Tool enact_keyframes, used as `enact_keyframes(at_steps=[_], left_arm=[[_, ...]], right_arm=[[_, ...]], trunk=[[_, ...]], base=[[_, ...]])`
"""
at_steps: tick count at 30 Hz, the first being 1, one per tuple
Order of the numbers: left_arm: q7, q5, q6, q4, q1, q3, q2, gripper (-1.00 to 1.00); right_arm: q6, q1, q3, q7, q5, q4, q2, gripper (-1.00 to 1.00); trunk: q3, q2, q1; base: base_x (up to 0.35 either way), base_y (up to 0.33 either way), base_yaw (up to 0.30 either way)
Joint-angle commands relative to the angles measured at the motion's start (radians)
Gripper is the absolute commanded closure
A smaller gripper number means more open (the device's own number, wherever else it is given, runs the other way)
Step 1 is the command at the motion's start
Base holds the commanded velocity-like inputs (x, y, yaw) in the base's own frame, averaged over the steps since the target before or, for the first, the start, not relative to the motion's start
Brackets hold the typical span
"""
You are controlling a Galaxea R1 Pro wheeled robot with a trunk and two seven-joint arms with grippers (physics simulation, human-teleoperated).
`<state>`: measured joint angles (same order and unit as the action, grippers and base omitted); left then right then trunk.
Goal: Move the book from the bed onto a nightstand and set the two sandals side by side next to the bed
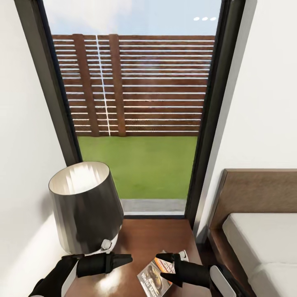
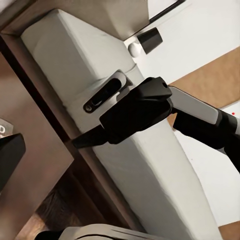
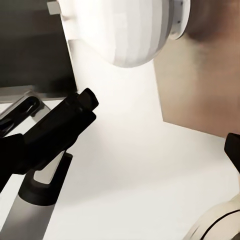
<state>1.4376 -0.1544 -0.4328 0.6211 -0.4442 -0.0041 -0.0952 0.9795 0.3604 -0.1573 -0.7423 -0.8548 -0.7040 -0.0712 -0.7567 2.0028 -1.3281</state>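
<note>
Your right gripper stood spread over the book at the nightstand's 5 o'clock edge, bed at 3, lamp crowding your left gripper, its grip unreadable.

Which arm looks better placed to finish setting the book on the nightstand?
Right, probably: the right gripper is at the book lying on the nightstand, while the left gripper points beside the lamp.

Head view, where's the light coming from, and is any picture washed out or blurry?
Head view: daylight enters through the window, and the lit lamp brightens its shade's inside and the wall beside it, leaving a sheen on the nightstand. Right wrist view: the white wall looks overexposed, nearly featureless. Left wrist view: evenly lit, slightly soft.
</note>
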Motion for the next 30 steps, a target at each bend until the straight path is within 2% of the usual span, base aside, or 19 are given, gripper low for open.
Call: enact_keyframes(at_steps=[1,8,14,17,19,20,21,22,23,27,29,30], left_arm=[[0.003,-0.002,-0.011,0.0,0.0,0.0,0.0,-1.0],[-0.005,-0.001,-0.01,-0.001,-0.001,-0.001,0.0,-1.0],[-0.164,-0.001,0.0,-0.03,0.004,-0.002,0.011,-1.0],[-0.225,-0.001,0.046,-0.073,0.009,-0.002,0.013,-1.0],[-0.26,-0.001,0.092,-0.106,0.011,-0.002,0.013,-1.0],[-0.284,-0.001,0.123,-0.126,0.012,-0.002,0.014,-1.0],[-0.296,-0.001,0.136,-0.135,0.012,-0.002,0.014,-1.0],[-0.318,-0.001,0.157,-0.15,0.013,-0.002,0.014,-1.0],[-0.328,-0.001,0.164,-0.155,0.013,-0.003,0.014,-1.0],[-0.378,-0.001,0.193,-0.174,0.013,-0.002,0.014,-1.0],[-0.384,-0.001,0.206,-0.177,0.014,-0.002,0.014,-1.0],[-0.386,-0.001,0.211,-0.177,0.014,-0.002,0.014,-1.0]], right_arm=[[0.001,0.0,-0.002,-0.005,0.002,0.0,-0.001,-1.0],[0.001,0.001,-0.003,-0.004,0.003,0.001,-0.001,-1.0],[-0.001,0.001,-0.005,-0.002,0.011,0.0,-0.001,-1.0],[-0.029,0.001,-0.007,0.003,0.027,-0.002,-0.001,-1.0],[-0.095,0.001,-0.011,0.004,0.067,-0.004,-0.001,-1.0],[-0.156,0.001,-0.016,0.004,0.112,-0.005,-0.001,-1.0],[-0.189,0.001,-0.018,0.004,0.138,-0.005,-0.001,-1.0],[-0.253,0.001,-0.02,0.003,0.197,-0.003,-0.004,-1.0],[-0.283,0.0,-0.021,0.002,0.228,-0.002,-0.005,-1.0],[-0.451,-0.001,-0.024,-0.003,0.451,0.014,-0.011,-1.0],[-0.506,-0.001,-0.024,-0.003,0.495,0.048,-0.012,-1.0],[-0.522,-0.001,-0.024,-0.003,0.501,0.061,-0.013,-1.0]], trunk=[[0.002,-0.007,0.004],[0.024,-0.056,0.031],[0.043,-0.098,0.054],[0.052,-0.119,0.065],[0.059,-0.133,0.073],[0.062,-0.14,0.077],[0.065,-0.147,0.081],[0.068,-0.154,0.085],[0.071,-0.161,0.088],[0.084,-0.189,0.104],[0.09,-0.203,0.111],[0.093,-0.21,0.115]], base=[[0.0,0.0,0.0],[0.0,0.0,0.0],[0.0,0.0,0.0],[0.0,0.0,0.0],[0.0,0.0,0.0],[0.0,0.0,0.0],[0.0,0.0,0.0],[0.0,0.0,0.0],[0.0,0.0,0.0],[0.0,0.0,0.0],[0.0,0.0,0.0],[0.0,0.0,0.0]])
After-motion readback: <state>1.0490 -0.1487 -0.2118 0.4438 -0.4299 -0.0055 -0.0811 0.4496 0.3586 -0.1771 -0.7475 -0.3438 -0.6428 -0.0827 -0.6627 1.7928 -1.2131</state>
